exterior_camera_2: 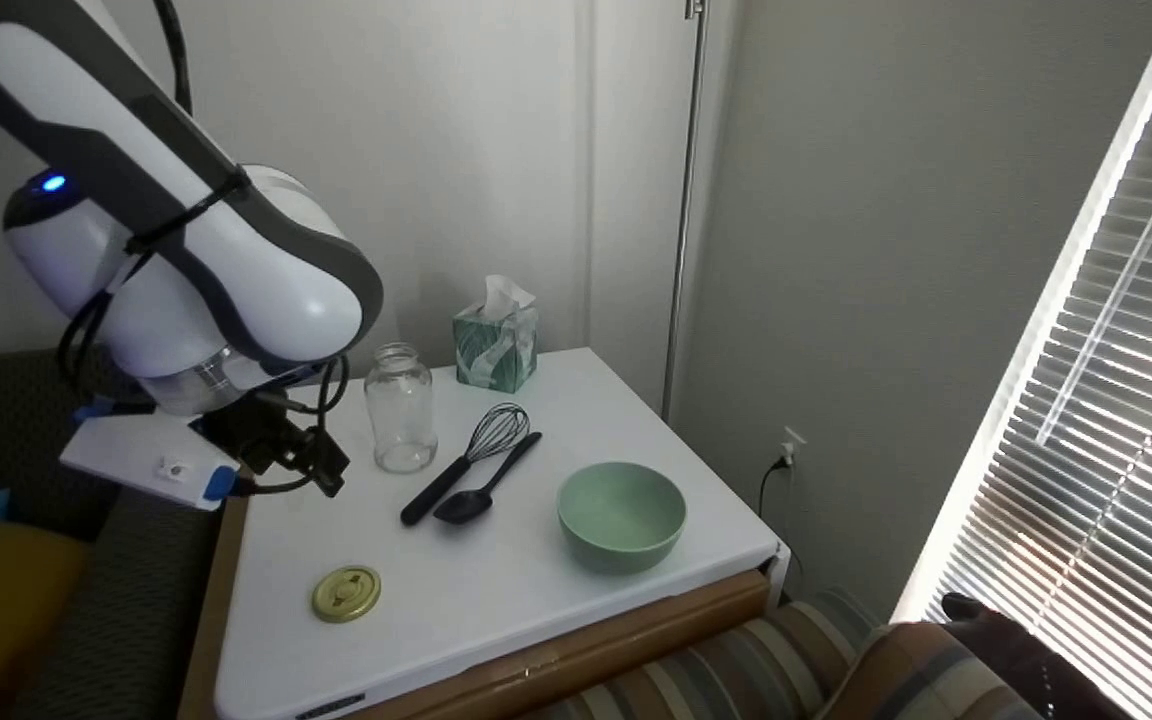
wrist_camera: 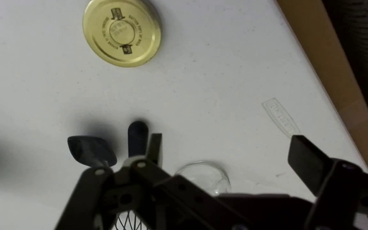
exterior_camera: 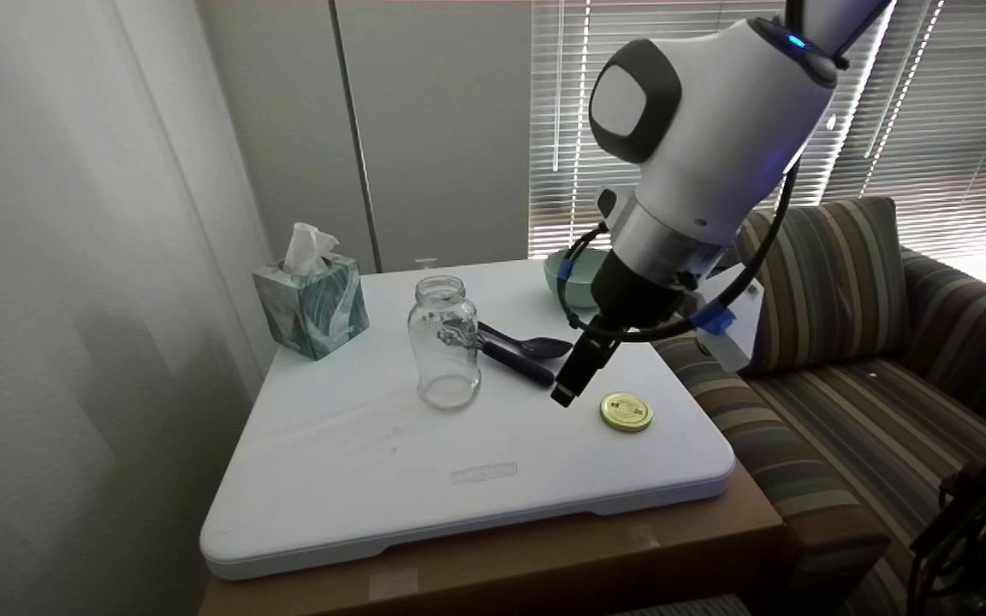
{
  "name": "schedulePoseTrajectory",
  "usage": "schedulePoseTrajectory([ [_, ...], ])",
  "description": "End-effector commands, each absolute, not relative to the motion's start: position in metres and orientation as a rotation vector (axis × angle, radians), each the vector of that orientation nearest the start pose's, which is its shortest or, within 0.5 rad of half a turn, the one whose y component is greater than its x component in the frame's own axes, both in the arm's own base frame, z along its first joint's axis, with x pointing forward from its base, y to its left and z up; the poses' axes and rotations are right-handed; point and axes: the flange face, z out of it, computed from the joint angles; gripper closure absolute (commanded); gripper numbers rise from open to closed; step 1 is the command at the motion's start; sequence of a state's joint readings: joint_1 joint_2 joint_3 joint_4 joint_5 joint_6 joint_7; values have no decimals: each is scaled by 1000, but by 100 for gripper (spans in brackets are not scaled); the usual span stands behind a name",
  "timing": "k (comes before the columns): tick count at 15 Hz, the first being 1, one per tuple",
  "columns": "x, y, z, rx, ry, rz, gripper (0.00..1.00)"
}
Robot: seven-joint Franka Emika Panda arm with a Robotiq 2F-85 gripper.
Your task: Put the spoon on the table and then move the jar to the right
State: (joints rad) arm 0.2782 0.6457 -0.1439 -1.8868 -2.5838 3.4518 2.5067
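Standing on tbl (exterior_camera_2: 456, 610), open jar (exterior_camera_2: 402, 415), green bowl (exterior_camera_2: 622, 515), box (exterior_camera_2: 494, 357) w/ tissue (exterior_camera_2: 508, 297)

Slim black spoon (exterior_camera_2: 476, 499) beside black-handled wire whisk (exterior_camera_2: 451, 477), both on white round-cornered table (exterior_camera_2: 496, 570), between clear cylindrical glass jar (exterior_camera_2: 401, 415) and round pale green bowl (exterior_camera_2: 621, 525)

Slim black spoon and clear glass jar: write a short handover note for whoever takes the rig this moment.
Gripper: the black two-finger gripper is open, holding nothing, above the white round-cornered table.
Things: slim black spoon lies on the table beside the black-handled wire whisk; clear glass jar stands upright there, uncapped; a round gold metal lid lies apart from it.
Done: spoon is on the table.
Left: apparently, moving the jar right; these pictures alone don't confirm that step as done.
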Motion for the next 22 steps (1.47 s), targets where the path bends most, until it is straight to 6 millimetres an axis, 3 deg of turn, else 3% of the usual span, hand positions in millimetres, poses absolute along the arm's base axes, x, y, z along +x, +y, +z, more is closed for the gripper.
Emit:
schedulePoseTrajectory([
  [1,495,133,157,-2974,-750,-559,0],
  [5,503,144,166,-2934,-1017,-613,0],
  [10,518,137,179,-2934,-1312,-674,0],
  [15,539,133,191,-2923,-1293,-748,0],
  [16,529,138,186,-2936,-1273,-735,0],
  [22,530,141,187,-2932,-1275,-741,0],
])
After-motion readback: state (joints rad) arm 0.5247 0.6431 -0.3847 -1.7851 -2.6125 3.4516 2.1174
